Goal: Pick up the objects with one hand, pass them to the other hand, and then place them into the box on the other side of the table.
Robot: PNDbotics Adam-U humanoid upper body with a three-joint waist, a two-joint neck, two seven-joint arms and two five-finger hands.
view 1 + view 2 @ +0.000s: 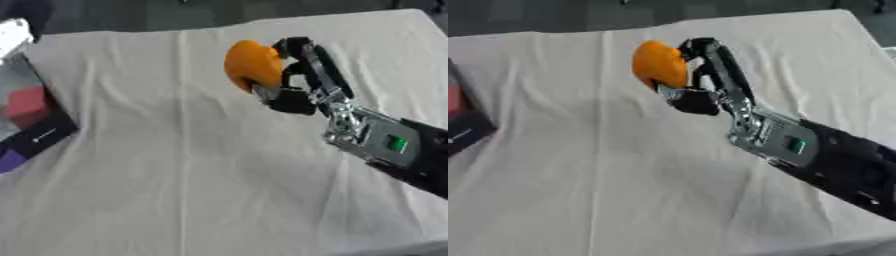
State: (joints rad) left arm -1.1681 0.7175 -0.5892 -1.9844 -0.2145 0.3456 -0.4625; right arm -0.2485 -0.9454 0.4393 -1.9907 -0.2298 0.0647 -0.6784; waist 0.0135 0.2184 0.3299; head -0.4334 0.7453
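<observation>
Left eye view: right hand holds orange object

Right hand (302,75) reaches in from the right, fingers and thumb curled round the orange object (252,64) — object sits at the hand's left side, raised over the white cloth (175,175). Box (26,115) at the left edge — well apart from it. Left hand partly seen at the top left edge.

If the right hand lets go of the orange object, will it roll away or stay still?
The orange object looks rounded and smooth, so it would probably roll on the white cloth. It keeps its shape between the fingers of the right hand, so it seems fairly stiff. The cloth's wrinkles might slow it.
</observation>
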